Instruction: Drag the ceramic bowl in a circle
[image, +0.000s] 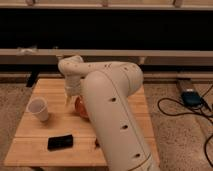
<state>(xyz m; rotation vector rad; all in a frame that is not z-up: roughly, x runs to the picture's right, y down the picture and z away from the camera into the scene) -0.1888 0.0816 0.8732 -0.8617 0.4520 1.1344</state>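
The ceramic bowl (80, 107) is orange-red and glossy. It sits near the middle of the wooden table (30, 145), and only its left part shows past my white arm (112, 110). My gripper (70, 96) hangs at the end of the forearm, right at the bowl's left rim. The arm hides the rest of the bowl and where the gripper meets it.
A white paper cup (39, 109) stands at the table's left. A flat black rectangular object (60, 142) lies near the front edge. A pale rail and dark wall run behind the table. Cables and a blue-grey device (190, 96) lie on the floor at the right.
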